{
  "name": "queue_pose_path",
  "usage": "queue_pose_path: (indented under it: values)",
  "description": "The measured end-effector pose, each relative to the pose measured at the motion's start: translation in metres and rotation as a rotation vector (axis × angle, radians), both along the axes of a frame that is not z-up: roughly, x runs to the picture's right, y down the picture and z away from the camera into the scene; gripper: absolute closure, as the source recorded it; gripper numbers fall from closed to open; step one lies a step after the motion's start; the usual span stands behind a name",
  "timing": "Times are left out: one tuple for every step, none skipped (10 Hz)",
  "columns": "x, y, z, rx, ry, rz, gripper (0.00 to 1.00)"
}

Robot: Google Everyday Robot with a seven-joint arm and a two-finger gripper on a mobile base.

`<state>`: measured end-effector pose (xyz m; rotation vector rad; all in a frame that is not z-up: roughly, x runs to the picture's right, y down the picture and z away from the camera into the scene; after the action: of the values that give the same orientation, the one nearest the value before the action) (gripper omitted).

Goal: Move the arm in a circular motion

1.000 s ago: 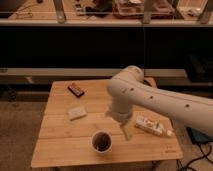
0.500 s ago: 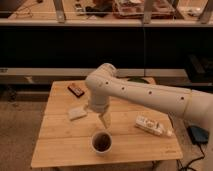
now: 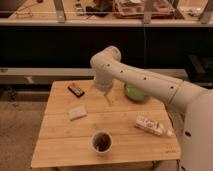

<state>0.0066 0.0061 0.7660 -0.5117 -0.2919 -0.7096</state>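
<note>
Since half a second ago the arm (image 3: 145,80) has swung away from the front of the table (image 3: 60,150). Its bulbous elbow now sits higher and farther back, over the rear edge, where before it hung over the middle of the top. The gripper (image 3: 108,99), the slim pale tip hanging below the elbow, has gone with it. It was near the cup (image 3: 102,141) and is now well apart from it, over the back part of the table between the bar (image 3: 76,89) and the bowl (image 3: 135,92). I cannot tell whether the gripper is spread or pressed together, and it holds nothing that can be made out.

The table is pale wooden planks on a light floor. Behind it runs a dark wall with a grey ledge, and above that a lit counter with cluttered things too blurred to name.

On the top, the dark bar lies at the back left and a pale square (image 3: 77,112) in front of it. The cup stands near the front edge with dark contents. A bottle (image 3: 150,126) lies to the right.

The green bowl shows more fully than before, partly under the arm's long segment. The other things have not shifted.
</note>
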Motion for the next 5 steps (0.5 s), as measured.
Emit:
queue_pose_path:
  values:
    - [0.022, -0.013, 0.001, 0.01, 0.042, 0.015, 0.2]
    - [0.041, -0.021, 0.001, 0.018, 0.075, 0.03, 0.2]
    - [0.067, -0.023, -0.001, 0.017, 0.123, 0.054, 0.2]
    - [0.094, -0.02, -0.004, 0.01, 0.172, 0.084, 0.2]
    - [0.119, -0.013, -0.008, 0.001, 0.216, 0.113, 0.2]
